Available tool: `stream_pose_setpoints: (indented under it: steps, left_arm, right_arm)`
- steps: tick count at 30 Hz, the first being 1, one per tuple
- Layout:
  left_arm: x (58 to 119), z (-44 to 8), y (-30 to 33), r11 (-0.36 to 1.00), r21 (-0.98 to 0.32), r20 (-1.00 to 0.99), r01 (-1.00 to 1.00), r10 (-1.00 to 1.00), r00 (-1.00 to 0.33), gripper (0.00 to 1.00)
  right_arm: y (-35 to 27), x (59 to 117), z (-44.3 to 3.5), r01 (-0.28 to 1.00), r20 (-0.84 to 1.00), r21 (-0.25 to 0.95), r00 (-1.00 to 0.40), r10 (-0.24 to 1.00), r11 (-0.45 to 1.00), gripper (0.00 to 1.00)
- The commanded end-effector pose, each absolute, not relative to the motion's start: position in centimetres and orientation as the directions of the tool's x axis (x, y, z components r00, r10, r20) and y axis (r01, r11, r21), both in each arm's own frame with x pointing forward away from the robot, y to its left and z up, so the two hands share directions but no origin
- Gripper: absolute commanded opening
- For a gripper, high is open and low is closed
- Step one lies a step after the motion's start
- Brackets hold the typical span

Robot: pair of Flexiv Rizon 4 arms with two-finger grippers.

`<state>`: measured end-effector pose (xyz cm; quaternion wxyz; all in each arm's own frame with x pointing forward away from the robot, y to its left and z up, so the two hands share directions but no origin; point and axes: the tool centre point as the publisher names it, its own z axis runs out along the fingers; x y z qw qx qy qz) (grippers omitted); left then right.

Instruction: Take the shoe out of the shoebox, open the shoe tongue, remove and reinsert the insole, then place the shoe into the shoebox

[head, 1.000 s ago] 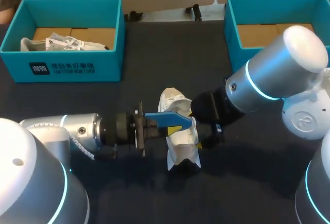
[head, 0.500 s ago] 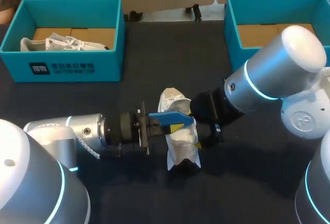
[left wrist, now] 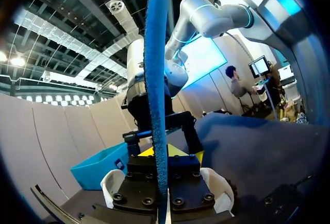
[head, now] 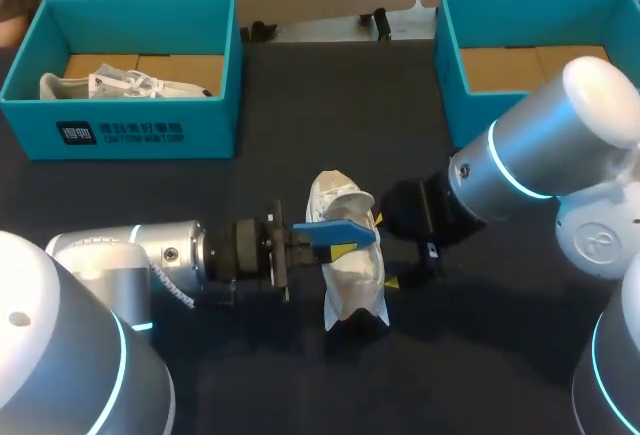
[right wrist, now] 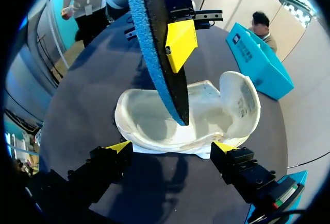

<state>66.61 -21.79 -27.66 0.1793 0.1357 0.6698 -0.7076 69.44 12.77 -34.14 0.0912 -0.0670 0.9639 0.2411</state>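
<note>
Nearest, my left arm comes in low over the dark surface [head: 330, 105]. Its left tool [left wrist: 164, 154] is pinched on the blue insole [head: 335, 229], which stands on edge between the two fingers. The insole juts out above the white shoe [head: 352, 275], and in the right wrist view its free end hangs over the shoe's open mouth without touching the footbed.

The shoe rests sole-down on the surface in the middle, outside both boxes, with its inside laid wide open. My right arm reaches in from the other side. Its right tool [right wrist: 171, 148] is spread, with the two yellow tips set just against the shoe's near edge rather than clamping it from two sides.

Farther back stand two teal boxes. The left shoebox [head: 150, 135] holds a second pale shoe [head: 120, 85] lying on its brown floor. The right shoebox [head: 450, 65] shows only its brown floor.

The insole looks to be out, so the step in hand is putting it back. The next move calls for tipping the insole so its end points down into the mouth, then sliding it along the footbed toward the toe. Meanwhile the right tool would close on the shoe's sides to stop it skidding. The insole is thin and flexible, so it may buckle if pushed in steeply.
</note>
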Motion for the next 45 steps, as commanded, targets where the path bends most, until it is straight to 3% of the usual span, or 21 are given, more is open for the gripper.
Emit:
stream_pose_setpoints:
  steps: [1, 45]
  left_arm:
    - [66.6, -27.7, -22.4, -0.029, -0.899, -0.436, 0.438, -0.065, -0.898, 0.00]
    - [69.4, -35.1, -23.5, 0.105, -0.853, -0.515, 0.510, -0.018, -0.857, 0.00]
  right_arm:
    - [12.4, 69.2, -34.1, -0.175, -0.210, 0.457, -0.974, -0.085, 0.872, 1.00]
    - [12.4, 69.2, -34.1, -0.175, -0.210, 0.457, -0.974, -0.085, 0.872, 1.00]
